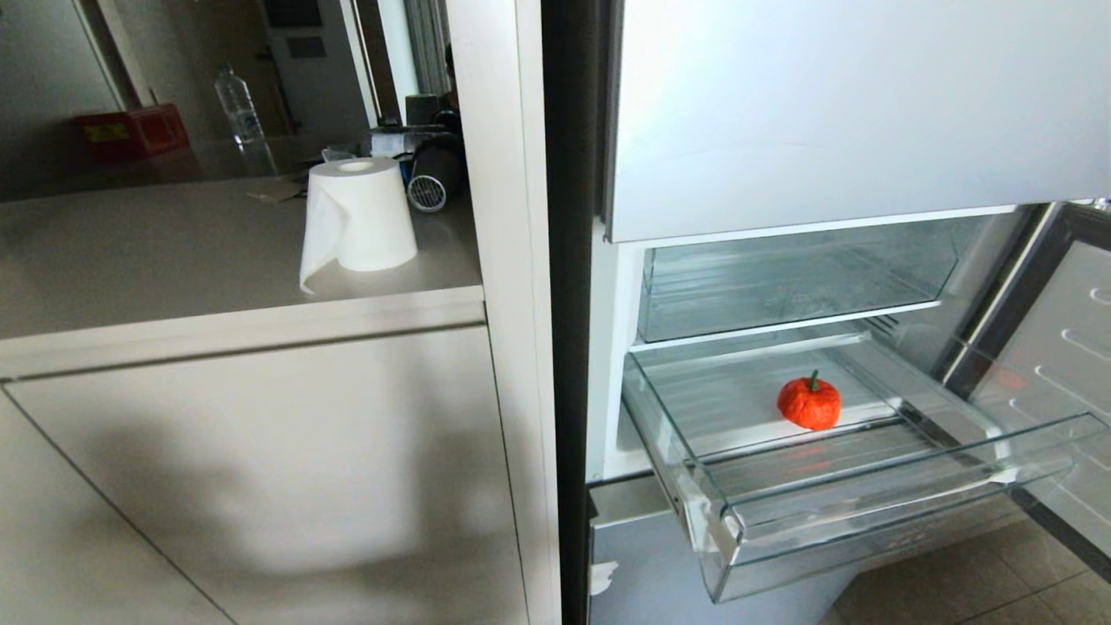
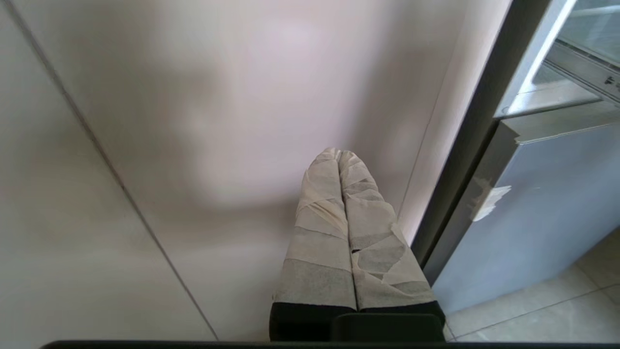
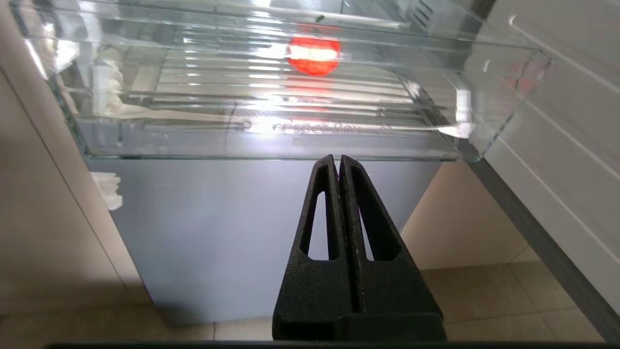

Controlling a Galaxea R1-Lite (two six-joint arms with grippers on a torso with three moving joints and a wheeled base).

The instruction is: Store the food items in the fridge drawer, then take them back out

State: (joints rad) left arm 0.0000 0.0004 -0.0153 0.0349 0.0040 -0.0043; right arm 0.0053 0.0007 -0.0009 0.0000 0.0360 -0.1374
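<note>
- Right end effector (image 3: 337, 162), lower centre of its wrist view, is pressed closed and empty, just below the drawer's (image 3: 271, 145) clear front lip.
- Left end effector (image 2: 340, 156), tape-wrapped, is closed and empty, facing a pale cabinet panel (image 2: 193, 121).
- Fruit (image 1: 809, 403) sits on the pulled-out drawer's (image 1: 868, 512) ribbed floor, right of centre in the head view.
- Paper roll (image 1: 360, 213) stands on the tabletop (image 1: 174, 252), upper left.

Bright daylight glares off the fridge drawer (image 3: 271, 128) (lettering washed out), while soft shadows darken the cabinet front (image 1: 260, 486).
</note>
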